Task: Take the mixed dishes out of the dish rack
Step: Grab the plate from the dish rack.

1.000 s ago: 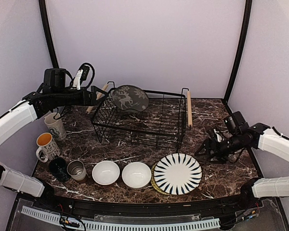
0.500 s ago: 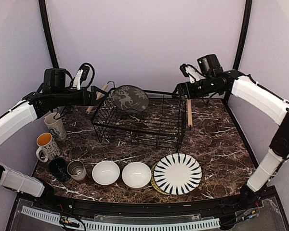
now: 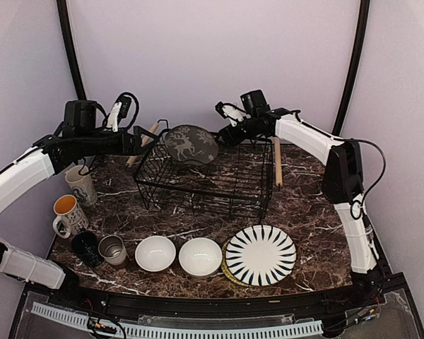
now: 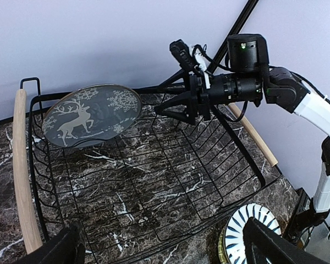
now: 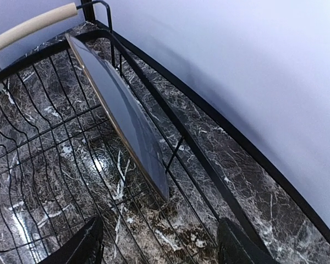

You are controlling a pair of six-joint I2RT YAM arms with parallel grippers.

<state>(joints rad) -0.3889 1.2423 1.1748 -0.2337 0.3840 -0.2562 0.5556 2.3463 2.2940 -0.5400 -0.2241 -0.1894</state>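
"What's changed?"

"The right gripper (image 4: 166, 111) has swung from the near right of the table to the far side of the rack (image 3: 198, 199). It hangs just right of the reindeer plate (image 3: 191, 145), fingers apart, gripping nothing."

"And the left gripper (image 4: 162, 247)?"

"Unmoved by the rack's left handle (image 4: 22, 165), spread wide, empty."

"Meaning?"

"That plate, leaning at the far left rim, looks like the last dish inside. The bowls (image 3: 155, 253) and striped plate (image 3: 261, 255) already sit near, so I'd guess a grab comes next."

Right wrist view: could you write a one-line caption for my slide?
Open right gripper faces the grey reindeer plate leaning in the dish rack.
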